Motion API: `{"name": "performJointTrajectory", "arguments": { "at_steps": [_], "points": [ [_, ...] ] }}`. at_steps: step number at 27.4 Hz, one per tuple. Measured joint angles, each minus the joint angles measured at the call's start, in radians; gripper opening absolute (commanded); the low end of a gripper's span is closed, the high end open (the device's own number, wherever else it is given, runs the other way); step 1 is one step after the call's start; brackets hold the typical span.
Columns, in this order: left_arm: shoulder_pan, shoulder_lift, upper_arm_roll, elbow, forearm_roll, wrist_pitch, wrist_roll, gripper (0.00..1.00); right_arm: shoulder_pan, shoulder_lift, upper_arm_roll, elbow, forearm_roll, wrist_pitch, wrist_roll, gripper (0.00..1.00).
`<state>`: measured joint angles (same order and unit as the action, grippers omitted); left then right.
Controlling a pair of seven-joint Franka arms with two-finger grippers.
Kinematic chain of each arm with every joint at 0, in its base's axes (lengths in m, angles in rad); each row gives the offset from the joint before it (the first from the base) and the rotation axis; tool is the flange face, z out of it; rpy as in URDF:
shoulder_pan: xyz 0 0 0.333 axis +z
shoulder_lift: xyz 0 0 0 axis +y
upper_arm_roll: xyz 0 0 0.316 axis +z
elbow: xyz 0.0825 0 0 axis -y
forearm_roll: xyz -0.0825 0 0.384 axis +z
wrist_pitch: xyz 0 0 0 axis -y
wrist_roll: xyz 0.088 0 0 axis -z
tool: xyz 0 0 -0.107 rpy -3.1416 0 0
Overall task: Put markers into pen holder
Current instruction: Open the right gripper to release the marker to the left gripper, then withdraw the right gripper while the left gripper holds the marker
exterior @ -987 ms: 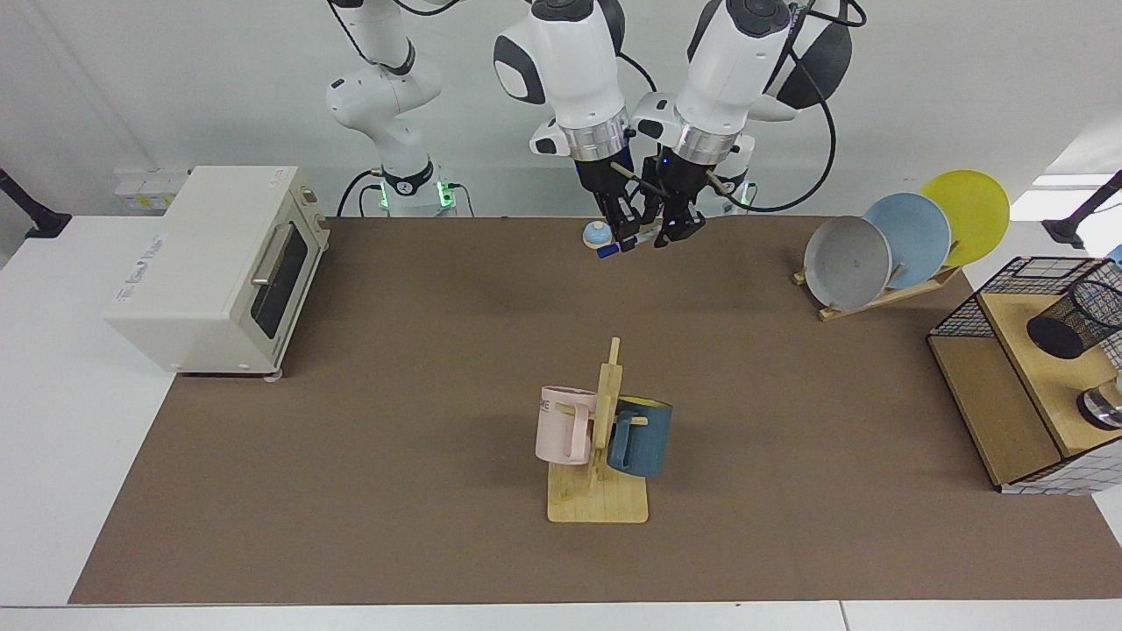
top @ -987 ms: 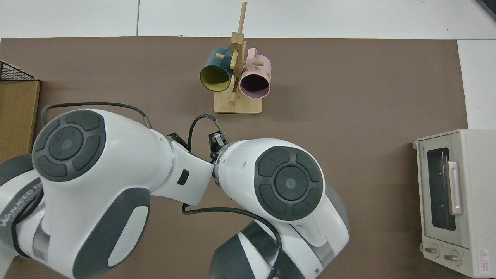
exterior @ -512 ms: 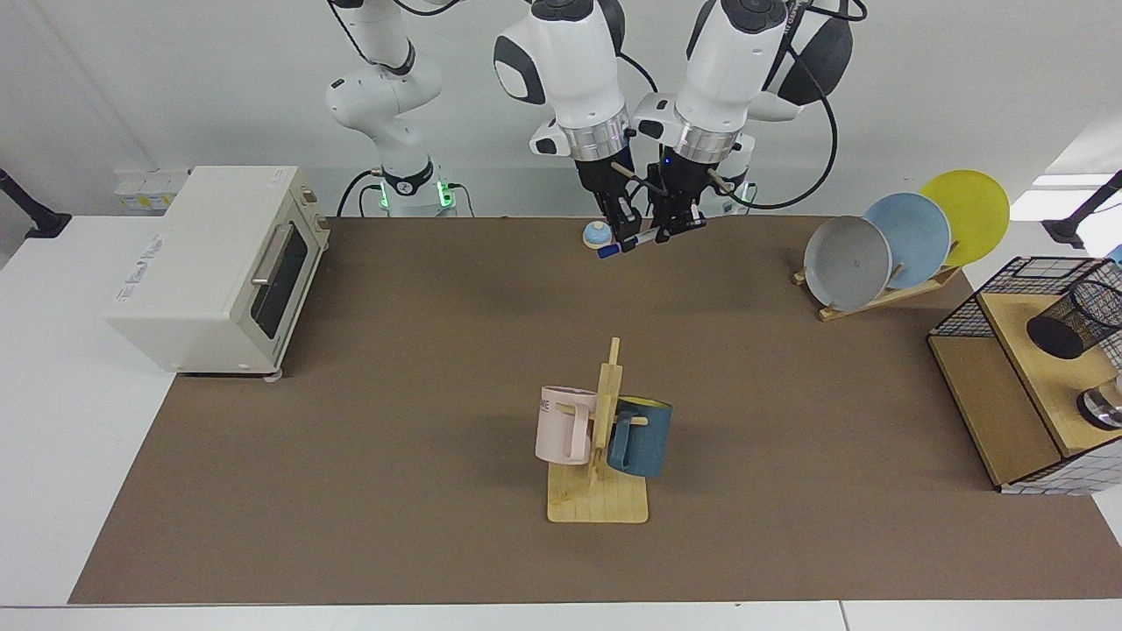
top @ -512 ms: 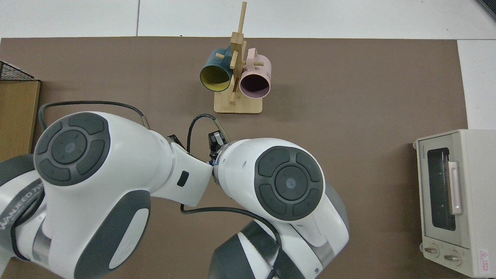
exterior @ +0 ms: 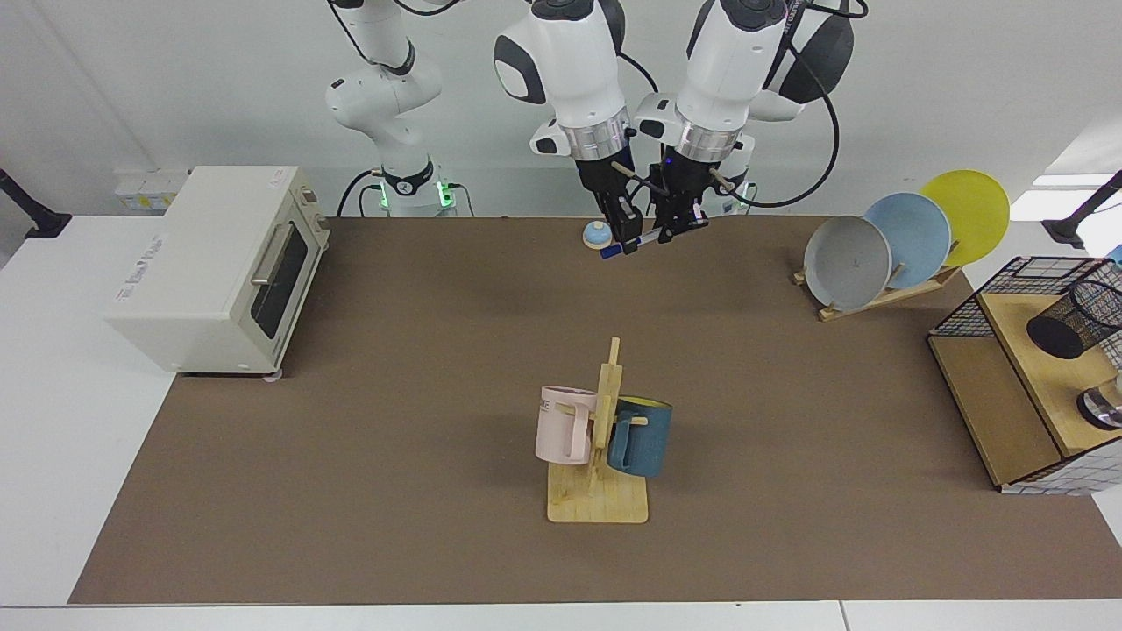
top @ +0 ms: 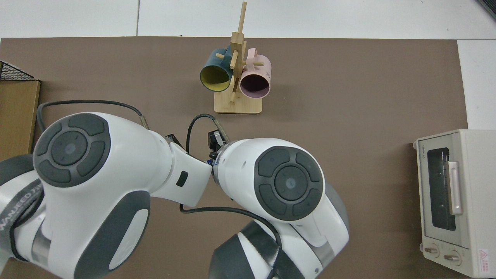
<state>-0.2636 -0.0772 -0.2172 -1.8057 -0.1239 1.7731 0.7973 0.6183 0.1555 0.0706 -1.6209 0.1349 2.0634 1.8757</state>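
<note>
1. Two grippers meet above the counter's (exterior: pixel 438 368) far edge, with one marker (exterior: pixel 633 243) between them, tilted, blue end lowest.
2. Right gripper (exterior: pixel 624 235): fingers opening around the marker near its lower end.
3. Left gripper (exterior: pixel 677 227): fingers closed on the marker's upper end.
4. Pen holder (exterior: pixel 1075 320) stands upright on the wooden shelf (exterior: pixel 1034 386), well apart.
</note>
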Motion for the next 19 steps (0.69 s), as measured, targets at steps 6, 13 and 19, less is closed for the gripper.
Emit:
{"name": "performJointTrajectory", "arguments": {
  "at_steps": [6,13,19],
  "points": [
    [0.000,-0.001,0.003,0.000,0.003,0.000,-0.002,0.00,-0.004,-0.001,-0.004,0.000,0.000,-0.007,-0.047,1.00],
    [0.000,-0.004,0.010,0.003,0.006,0.000,-0.002,0.00,-0.042,-0.020,-0.011,0.001,0.000,-0.073,-0.196,1.00],
    [0.004,-0.010,0.019,0.006,0.008,0.001,-0.002,0.00,-0.100,-0.053,-0.015,0.002,0.000,-0.161,-0.414,1.00]
  ]
}}
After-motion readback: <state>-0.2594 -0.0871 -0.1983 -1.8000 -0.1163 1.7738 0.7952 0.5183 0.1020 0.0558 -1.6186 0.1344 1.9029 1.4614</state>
